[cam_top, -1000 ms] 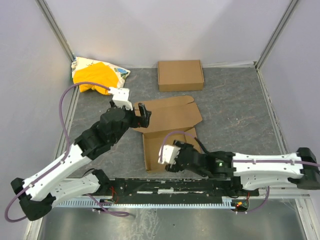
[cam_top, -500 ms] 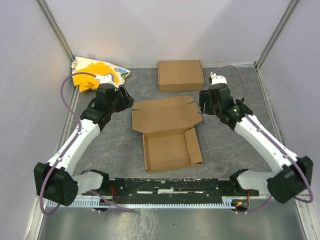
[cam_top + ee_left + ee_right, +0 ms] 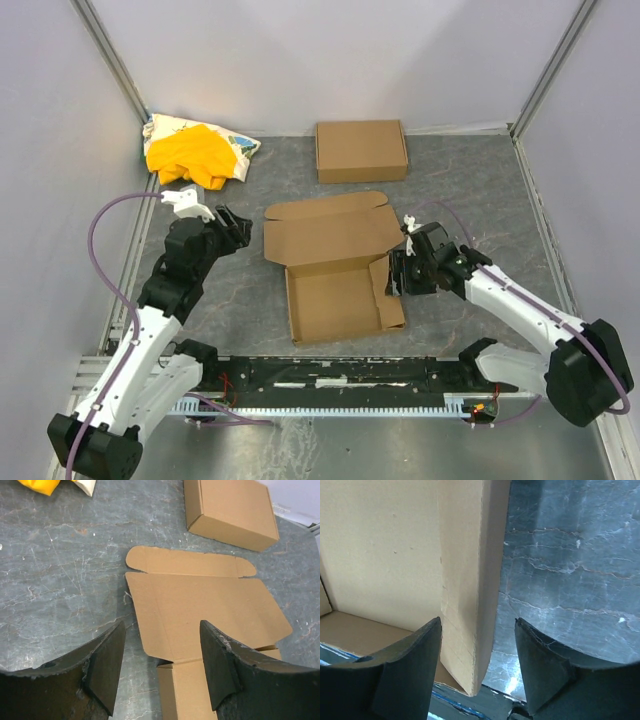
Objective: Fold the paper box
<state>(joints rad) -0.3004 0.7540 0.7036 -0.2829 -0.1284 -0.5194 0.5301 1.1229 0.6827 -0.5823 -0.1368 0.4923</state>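
Observation:
The paper box (image 3: 335,300) lies mid-table as an open shallow tray, its lid (image 3: 330,230) spread flat behind it. My left gripper (image 3: 232,225) is open and empty, hovering left of the lid; in the left wrist view (image 3: 162,667) its fingers frame the lid's near left corner (image 3: 200,615). My right gripper (image 3: 398,272) is open at the tray's right side. In the right wrist view (image 3: 477,667) the tray's raised right wall (image 3: 470,605) stands between the open jaws, nearer the left finger (image 3: 412,670); I cannot tell if it touches.
A second, closed brown cardboard box (image 3: 361,150) lies flat at the back, also in the left wrist view (image 3: 232,507). A yellow cloth bundle (image 3: 195,150) sits at the back left corner. The grey walls enclose the table; the arm rail (image 3: 320,375) runs along the front.
My right gripper has come down and nearer, from the lid's far right corner to the tray's right wall. My left gripper has drawn back nearer, away from the yellow cloth.

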